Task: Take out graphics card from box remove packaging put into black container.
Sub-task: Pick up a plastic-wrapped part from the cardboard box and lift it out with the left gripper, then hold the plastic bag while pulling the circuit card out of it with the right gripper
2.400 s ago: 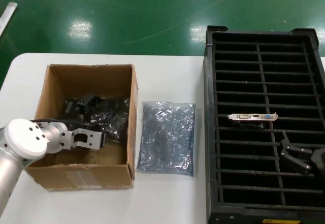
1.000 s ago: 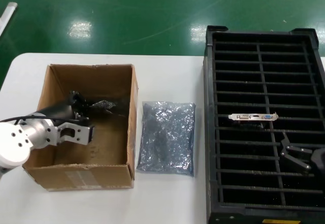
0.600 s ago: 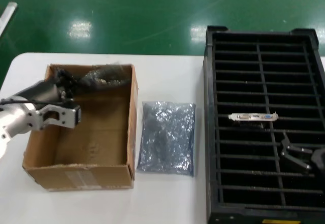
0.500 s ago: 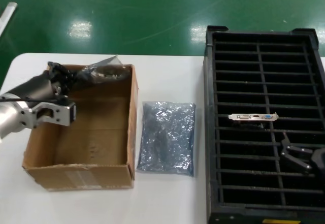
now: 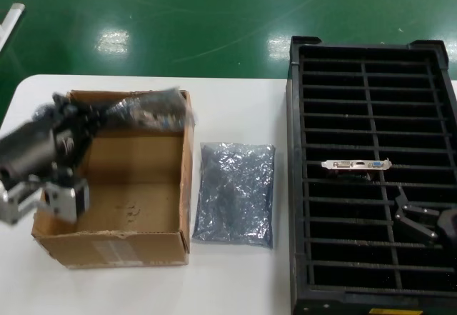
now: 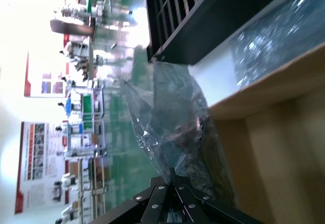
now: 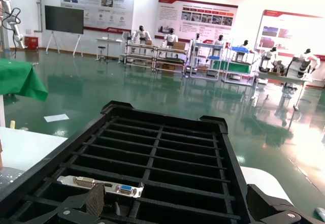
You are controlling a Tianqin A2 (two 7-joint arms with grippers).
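Gripping the bagged graphics card (image 5: 146,110) above the box's (image 5: 114,247) far edge, our left gripper (image 5: 89,118) clears it for unwrapping; right gripper (image 5: 416,223) waits, fingers spread, over the black container (image 5: 295,186).

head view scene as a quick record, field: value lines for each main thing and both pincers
brown cardboard box: on the white table, floor bare inside
bagged graphics card: in crinkly silver antistatic bag, lifted over the box's far edge
left pincer: shut on the bagged card, above the box's far left corner
loose silver bag: flat on the table between box and crate
black slotted plastic crate: right of the table
bare card with silver bracket: standing in a crate slot
right pincer: open, idle over the crate
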